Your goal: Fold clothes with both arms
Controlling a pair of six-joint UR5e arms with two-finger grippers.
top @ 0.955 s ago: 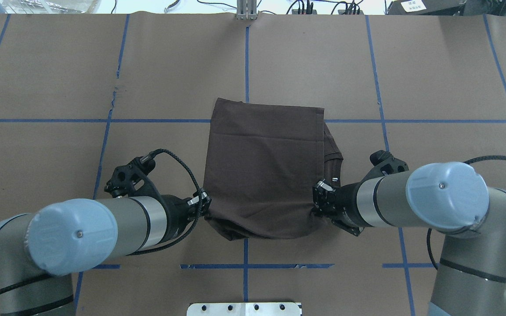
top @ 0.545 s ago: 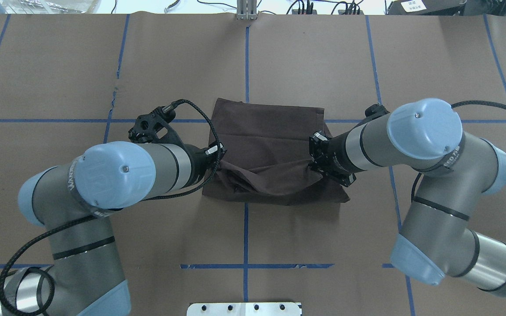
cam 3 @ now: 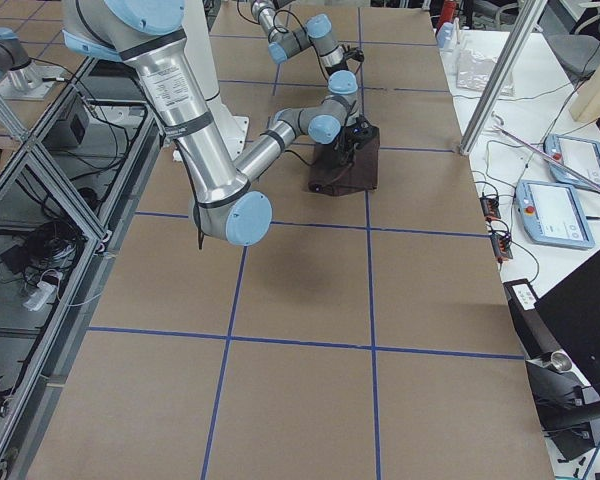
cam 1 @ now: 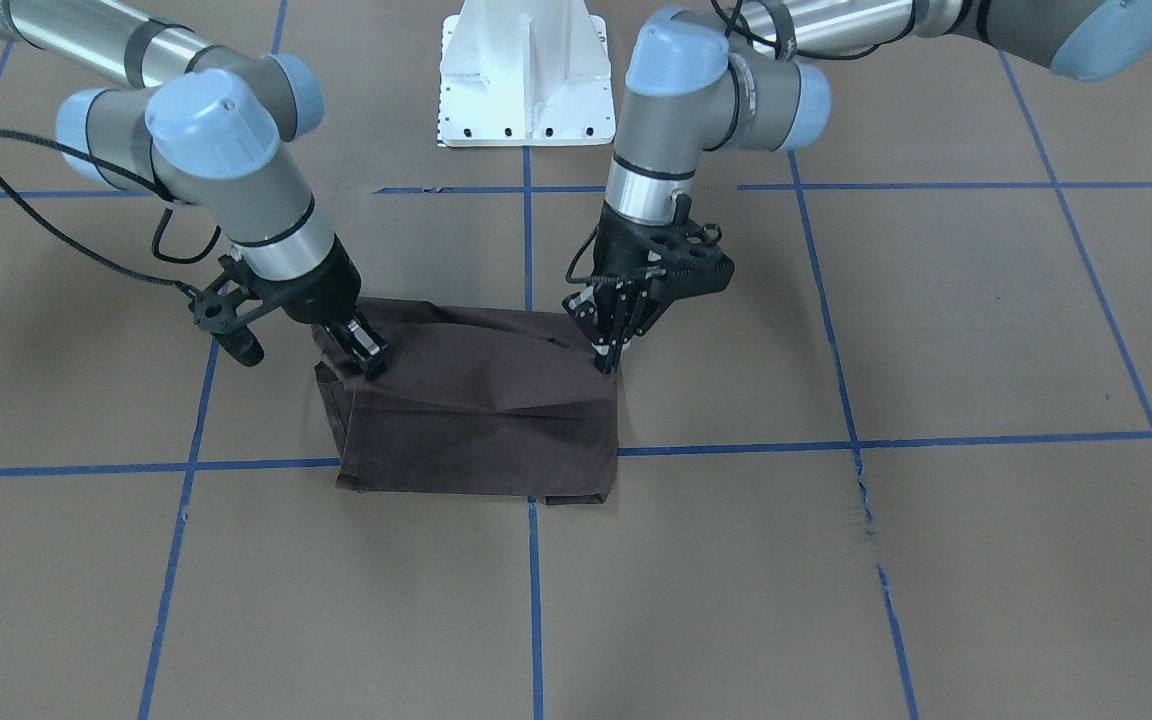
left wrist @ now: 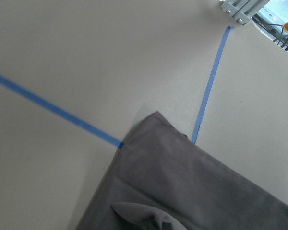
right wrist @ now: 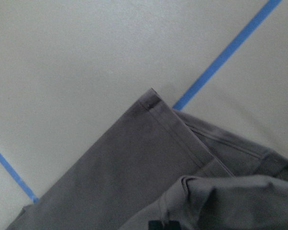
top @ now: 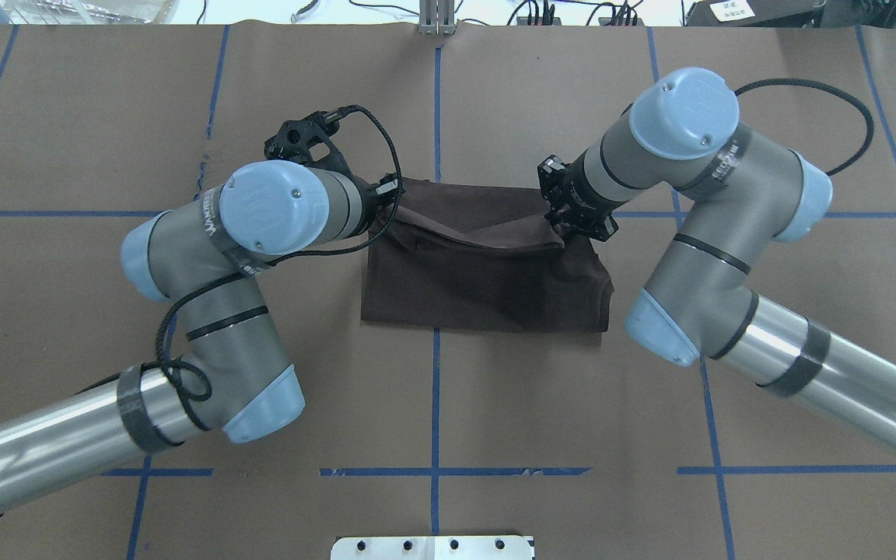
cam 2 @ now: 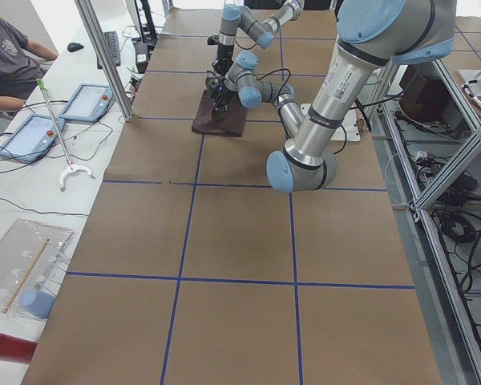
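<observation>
At T-shirt [cam 1: 481,430] edge: left hand [cam 1: 606,357], right hand [cam 1: 372,364].

Brown-papered table [top: 572,101] with blue tape grid [top: 437,101]

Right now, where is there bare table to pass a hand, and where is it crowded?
Bare table lies beyond the T-shirt toward the far edge, and between it and the white pedestal. It is crowded at both sides, where the left gripper and right gripper pinch it.

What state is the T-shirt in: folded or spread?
Folded: T-shirt lies doubled, layers showing; left tool and right tool pinch the top layer.
</observation>
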